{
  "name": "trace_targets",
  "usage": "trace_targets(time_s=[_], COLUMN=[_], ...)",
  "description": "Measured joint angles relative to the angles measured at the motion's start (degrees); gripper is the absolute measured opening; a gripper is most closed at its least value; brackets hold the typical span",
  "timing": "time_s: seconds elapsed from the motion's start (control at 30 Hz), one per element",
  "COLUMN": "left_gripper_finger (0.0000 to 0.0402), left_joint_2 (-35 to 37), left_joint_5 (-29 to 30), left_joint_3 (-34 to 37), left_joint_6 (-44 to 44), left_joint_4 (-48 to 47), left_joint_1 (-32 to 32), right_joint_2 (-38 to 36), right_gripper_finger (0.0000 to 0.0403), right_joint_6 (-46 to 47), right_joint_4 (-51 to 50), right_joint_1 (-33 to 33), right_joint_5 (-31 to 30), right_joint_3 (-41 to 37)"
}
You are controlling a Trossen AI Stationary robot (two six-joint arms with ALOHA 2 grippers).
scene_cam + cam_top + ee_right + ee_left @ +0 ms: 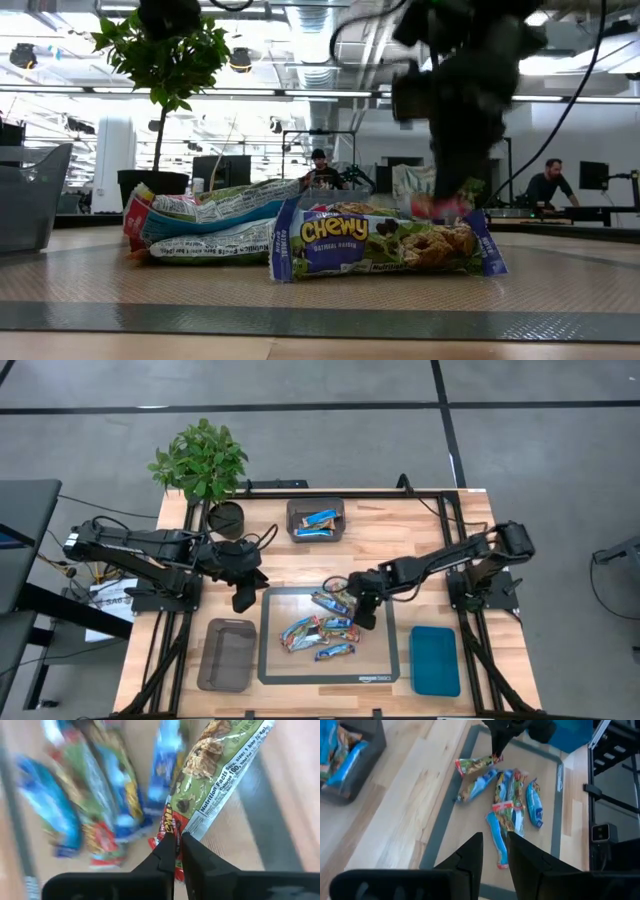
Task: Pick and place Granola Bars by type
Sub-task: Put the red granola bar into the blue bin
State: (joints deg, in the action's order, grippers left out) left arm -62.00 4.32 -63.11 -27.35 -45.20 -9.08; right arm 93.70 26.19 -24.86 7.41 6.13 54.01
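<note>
The right gripper (352, 600) is clamped on the red end of a green-wrapped granola bar (220, 775) at two o'clock of the shiny blue bars (318, 634) heaped on the grey-rimmed mat (268, 660); the left gripper (243, 600), fingers slightly apart, hovers at its nine o'clock.

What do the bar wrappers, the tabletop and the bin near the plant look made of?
Granola Bars: thin glossy printed film, probably plastic; the wrappers crinkle and catch glare, and end seals show in the right wrist view.
Tabletop: light wood, apparently butcher-block; parallel planks and grain show, low sheen.
Bin: dark grey, looks like moulded plastic; the exact finish cannot be judged.
</note>
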Motion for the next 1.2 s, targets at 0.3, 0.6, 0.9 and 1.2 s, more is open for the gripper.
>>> trace_targets(time_s=[0.3,0.6,0.9,1.2], left_gripper_finger=[0.0077,0.0077,0.0077,0.0077], left_joint_2=[0.00,-0.12,-6.63,-15.96], left_joint_5=[-0.79,-6.72,-17.52,-23.70], left_joint_3=[0.00,0.00,-0.05,-0.04], left_joint_6=[7.64,17.89,23.65,27.03], left_joint_4=[10.33,21.16,24.57,33.96], left_joint_1=[0.02,0.11,3.75,4.74], right_joint_2=[-16.08,-26.17,-28.05,-24.39], right_gripper_finger=[0.0001,0.0001,0.0001,0.0002], right_joint_6=[3.55,8.99,22.56,31.40], right_joint_4=[-9.55,-34.42,-45.30,-45.58], right_joint_1=[-2.82,-0.21,8.44,14.72], right_joint_5=[12.37,33.65,43.32,39.91], right_joint_3=[3.38,6.48,6.50,6.38])
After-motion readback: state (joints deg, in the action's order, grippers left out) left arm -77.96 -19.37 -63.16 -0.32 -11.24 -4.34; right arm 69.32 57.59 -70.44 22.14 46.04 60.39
